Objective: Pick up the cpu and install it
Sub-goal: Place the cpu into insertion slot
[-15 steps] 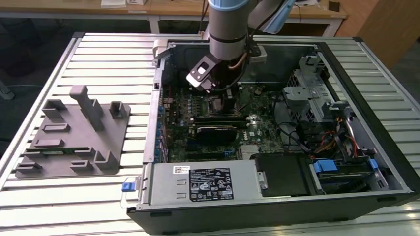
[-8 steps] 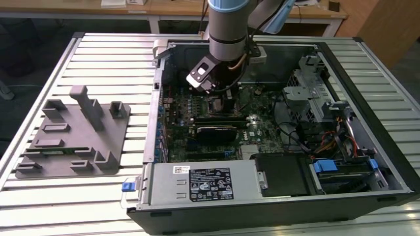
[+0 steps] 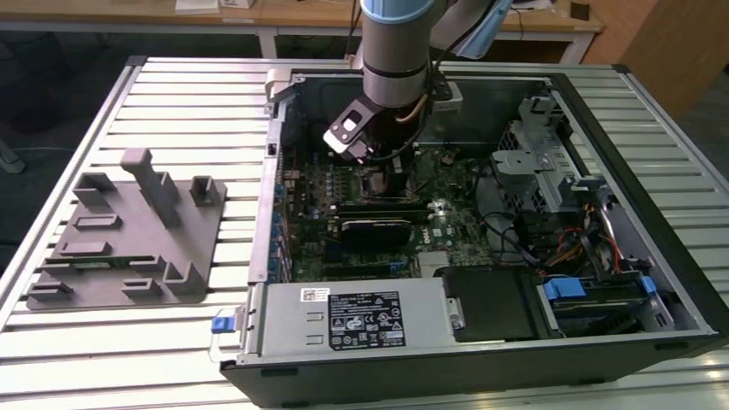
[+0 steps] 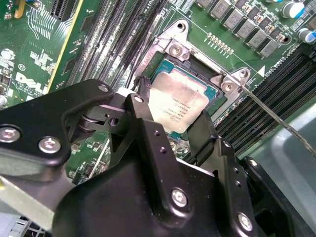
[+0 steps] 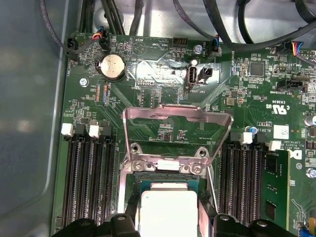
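My hand (image 4: 172,109) hangs low over the socket (image 5: 167,167), straddling the cpu (image 5: 169,212). Whether it grips the cpu or stands just clear of it, I cannot tell.

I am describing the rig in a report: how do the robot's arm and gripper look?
The arm is a grey metal cylinder with light blue joint caps. The gripper is matte black, angular metal, with linked plates and silver screws.
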Robot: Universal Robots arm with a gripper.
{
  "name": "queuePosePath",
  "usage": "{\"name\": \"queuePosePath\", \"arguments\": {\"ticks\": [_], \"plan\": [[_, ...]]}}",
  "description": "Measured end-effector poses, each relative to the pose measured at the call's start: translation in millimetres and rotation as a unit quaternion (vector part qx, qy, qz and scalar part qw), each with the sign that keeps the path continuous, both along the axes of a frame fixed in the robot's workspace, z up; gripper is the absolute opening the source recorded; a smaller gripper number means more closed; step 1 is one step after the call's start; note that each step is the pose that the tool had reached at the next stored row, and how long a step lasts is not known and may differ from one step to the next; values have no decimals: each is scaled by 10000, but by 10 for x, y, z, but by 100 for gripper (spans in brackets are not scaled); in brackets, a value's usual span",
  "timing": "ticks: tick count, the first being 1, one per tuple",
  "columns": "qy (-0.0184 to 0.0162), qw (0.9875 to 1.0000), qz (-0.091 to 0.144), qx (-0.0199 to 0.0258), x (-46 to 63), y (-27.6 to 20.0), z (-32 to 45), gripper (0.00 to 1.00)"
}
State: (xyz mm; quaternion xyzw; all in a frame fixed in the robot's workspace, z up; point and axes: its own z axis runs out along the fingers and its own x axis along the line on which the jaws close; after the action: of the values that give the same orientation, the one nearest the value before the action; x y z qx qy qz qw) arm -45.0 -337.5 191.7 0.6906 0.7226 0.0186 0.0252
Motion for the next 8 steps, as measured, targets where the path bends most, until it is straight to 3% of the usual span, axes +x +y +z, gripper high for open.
{"name": "queuePosePath", "arguments": {"ticks": [8], "plan": [[1, 10000, -12, 20, 0, 0, -15, 55]]}}
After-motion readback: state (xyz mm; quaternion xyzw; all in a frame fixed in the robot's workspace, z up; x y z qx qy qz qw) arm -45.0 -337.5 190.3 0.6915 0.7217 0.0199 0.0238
